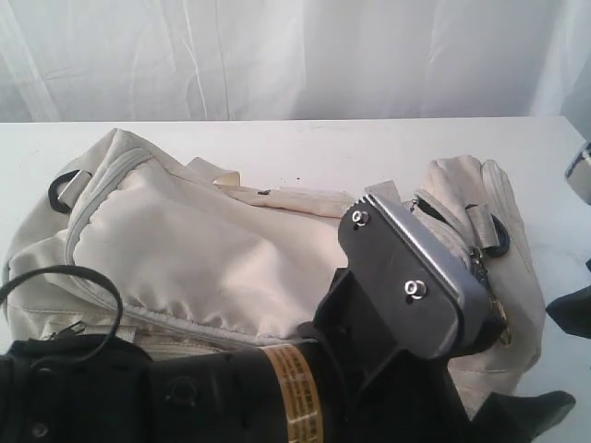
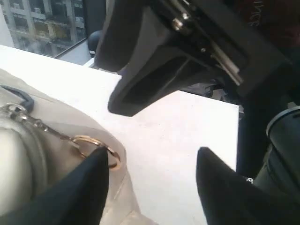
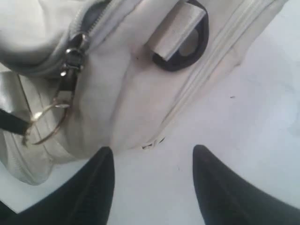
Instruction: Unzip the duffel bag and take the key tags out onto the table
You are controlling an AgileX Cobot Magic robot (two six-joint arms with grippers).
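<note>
The duffel bag (image 1: 203, 249) lies on the table (image 1: 277, 143) and fills the middle of the exterior view. Its grey zipper (image 1: 97, 198) looks run shut, though the left arm (image 1: 277, 388) in the lower foreground covers part of it. Whatever the bag holds is hidden.

Only the exterior view takes in the whole bag, with a black D-ring (image 1: 63, 189) at its far left end.

The left wrist view closes in on the bag's other end. The left gripper (image 2: 152, 187) is released, its fingers spread with bare table between them. The lower-left fingertip (image 2: 91, 178) meets the gold ring (image 2: 86, 138) hanging from the zipper pull.

The right wrist view shows that ring from the far side, at the left of the frame, below the zipper pull (image 3: 70, 61). A thin dark tip, probably the left finger, touches it. Another D-ring (image 3: 171, 63) on a webbing tab sits at upper centre. The right gripper (image 3: 152, 187) is part shut, empty, over the table just beside the bag.
</note>
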